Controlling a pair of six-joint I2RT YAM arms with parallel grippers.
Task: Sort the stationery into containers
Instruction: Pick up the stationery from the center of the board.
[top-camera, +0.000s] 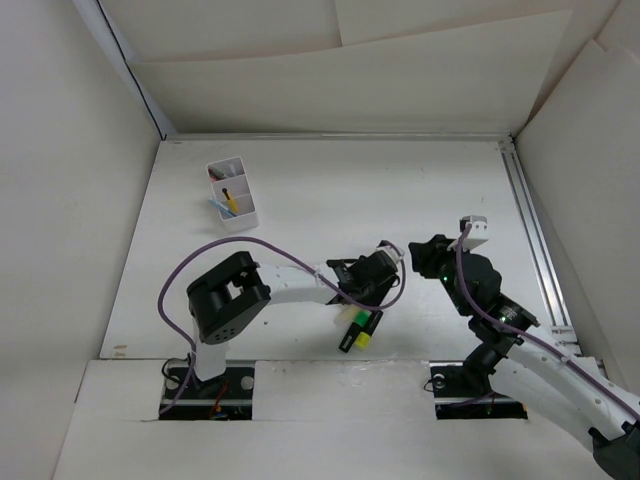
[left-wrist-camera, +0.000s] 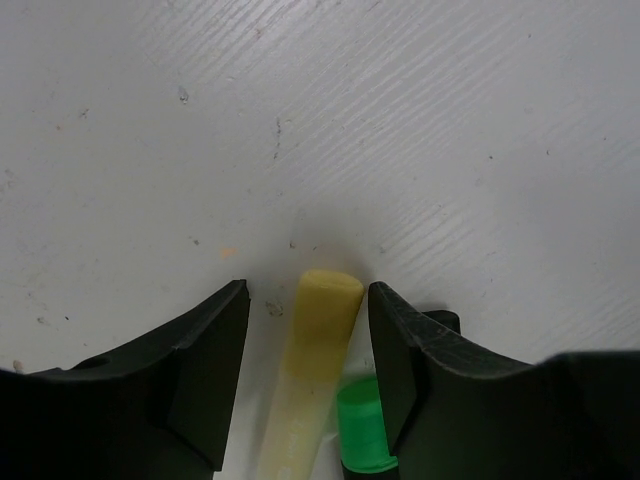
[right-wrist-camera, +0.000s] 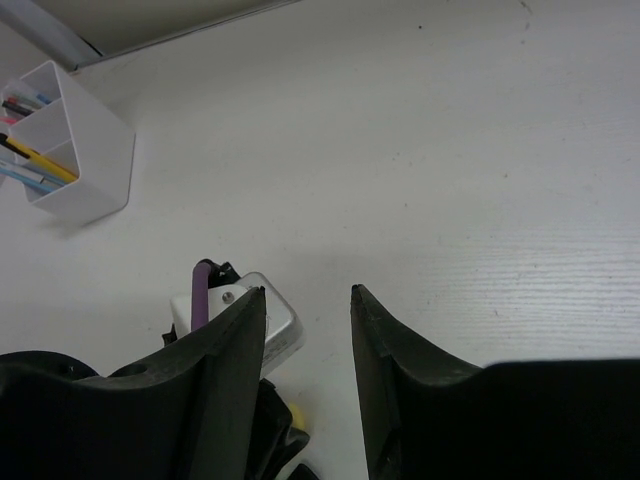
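Left wrist view, entry one: the left pincer (left-wrist-camera: 308, 292), with two black fingers, is standing partly open and gripping nothing. It is straddling a short thick yellow plastic highlighter (left-wrist-camera: 322, 345) that is lying flat on the scuffed white bench (left-wrist-camera: 420, 130). A clear gap is showing at one finger and only a sliver at the other.

Entry two: a short thick green plastic highlighter (left-wrist-camera: 362, 432) is lying just beside the yellow one, close against the inner face of the finger on the right of this view. Whether it is touching that finger cannot be told.

Entry three: the right pincer (right-wrist-camera: 308, 295) is hanging near the left arm, jaws partly open, nothing between them.

Entry four: a small white rectangular plastic box (top-camera: 241, 217) with several compartments is sitting well apart, toward the far left of the bench. It is already holding thin pens (right-wrist-camera: 40, 158), with yellow, blue and red ones showing.

Hazards, as judged:
- The closing fingers are likely catching both highlighters at once, because the green one is crowding into the gap.
- A skewed hold could be letting one round body slip out on the lift.
- A finger could be nudging the green one and sending it rolling.

Appearance: the yellow body is looking pale and matte, blunt-ended, with faint print. The green end is looking glossy and bright.
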